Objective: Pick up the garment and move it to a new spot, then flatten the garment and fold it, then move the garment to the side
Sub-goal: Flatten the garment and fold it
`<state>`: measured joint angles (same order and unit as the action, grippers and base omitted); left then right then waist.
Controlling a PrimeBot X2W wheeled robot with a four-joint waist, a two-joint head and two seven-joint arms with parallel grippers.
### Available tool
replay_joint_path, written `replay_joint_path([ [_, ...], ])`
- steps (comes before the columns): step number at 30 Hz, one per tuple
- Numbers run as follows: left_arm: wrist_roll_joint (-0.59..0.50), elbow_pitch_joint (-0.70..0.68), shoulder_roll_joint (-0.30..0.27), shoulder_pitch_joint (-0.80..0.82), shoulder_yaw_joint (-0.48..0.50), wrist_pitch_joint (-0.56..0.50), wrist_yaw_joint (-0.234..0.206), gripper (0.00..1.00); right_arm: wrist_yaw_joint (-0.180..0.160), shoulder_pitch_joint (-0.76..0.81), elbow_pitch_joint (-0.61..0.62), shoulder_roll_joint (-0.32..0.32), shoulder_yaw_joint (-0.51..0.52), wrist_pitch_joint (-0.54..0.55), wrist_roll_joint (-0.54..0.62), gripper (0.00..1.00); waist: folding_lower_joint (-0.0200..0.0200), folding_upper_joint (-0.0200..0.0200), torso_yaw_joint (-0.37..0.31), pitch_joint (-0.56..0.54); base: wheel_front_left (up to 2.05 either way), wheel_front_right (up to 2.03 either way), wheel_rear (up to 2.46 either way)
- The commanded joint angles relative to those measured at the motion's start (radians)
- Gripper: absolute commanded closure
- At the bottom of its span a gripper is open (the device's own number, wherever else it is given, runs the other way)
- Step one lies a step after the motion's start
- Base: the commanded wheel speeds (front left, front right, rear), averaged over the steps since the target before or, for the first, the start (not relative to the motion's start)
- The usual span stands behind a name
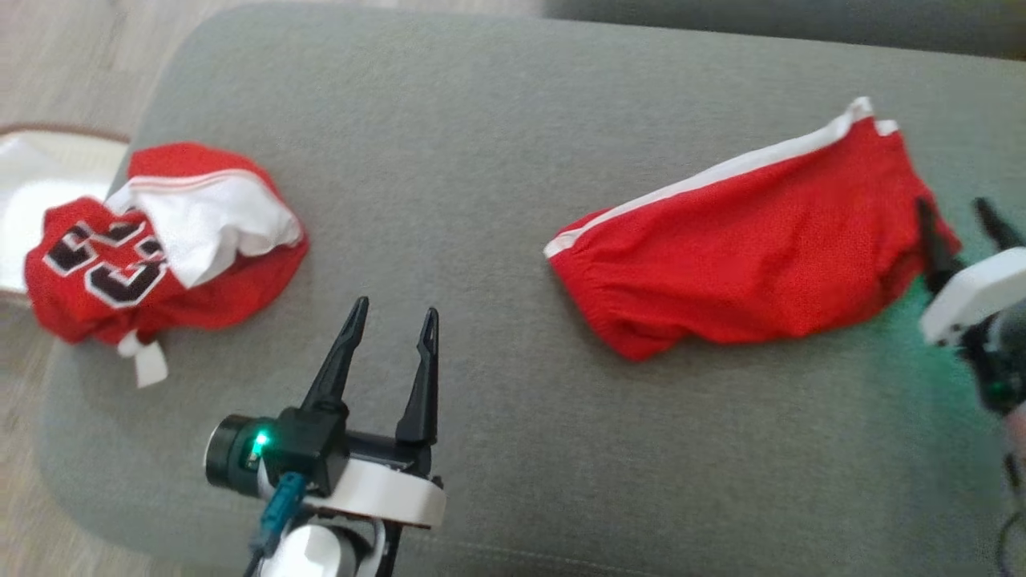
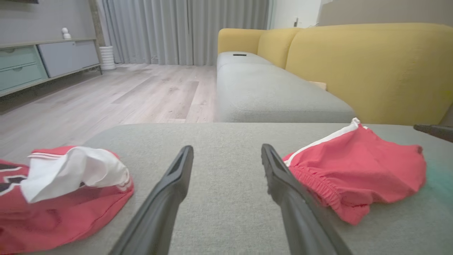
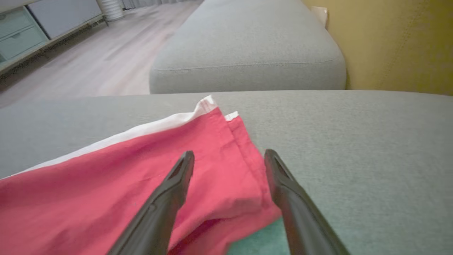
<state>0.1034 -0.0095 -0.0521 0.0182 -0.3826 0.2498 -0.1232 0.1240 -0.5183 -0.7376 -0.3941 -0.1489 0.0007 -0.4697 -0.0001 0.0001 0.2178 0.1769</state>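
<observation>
Looks nearly done; red shorts (image 1: 745, 248) lying roughly folded at the right of the grey cushion (image 1: 481, 120); left gripper (image 1: 397, 306) and right gripper (image 1: 952, 207) both with jaws released, empty; perhaps only moving aside left.

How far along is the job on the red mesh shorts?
Looks done: the red mesh shorts with a white stripe lie doubled over on the right of the grey fabric cushion. In hand: nothing; left gripper and right gripper stand open, empty, the right one at the shorts' edge. Left, probably: tidying the rumpled fold; the crumpled red numbered jersey lies unfolded.
</observation>
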Motion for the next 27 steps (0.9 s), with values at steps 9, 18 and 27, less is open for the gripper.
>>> replay_joint_path([
  [9,-0.048,-0.049,0.002,0.020,-0.013,0.012,-0.028,0.00,0.007,-0.148,-0.155,-0.089,0.038,0.061,0.063,0.00,0.0001,-0.0001,0.097,0.087,0.00,0.00,0.00],
  [18,-0.054,-0.050,0.002,0.043,-0.013,0.012,-0.034,0.00,0.007,-0.203,-0.310,-0.109,0.015,0.135,0.071,0.00,0.0001,-0.0001,0.108,0.123,0.00,0.00,0.00],
  [27,-0.067,-0.032,0.001,0.043,0.000,0.012,-0.029,0.00,0.007,-0.212,-0.293,-0.087,-0.041,0.114,-0.027,1.00,0.0001,-0.0001,0.024,0.078,0.00,0.00,0.00],
])
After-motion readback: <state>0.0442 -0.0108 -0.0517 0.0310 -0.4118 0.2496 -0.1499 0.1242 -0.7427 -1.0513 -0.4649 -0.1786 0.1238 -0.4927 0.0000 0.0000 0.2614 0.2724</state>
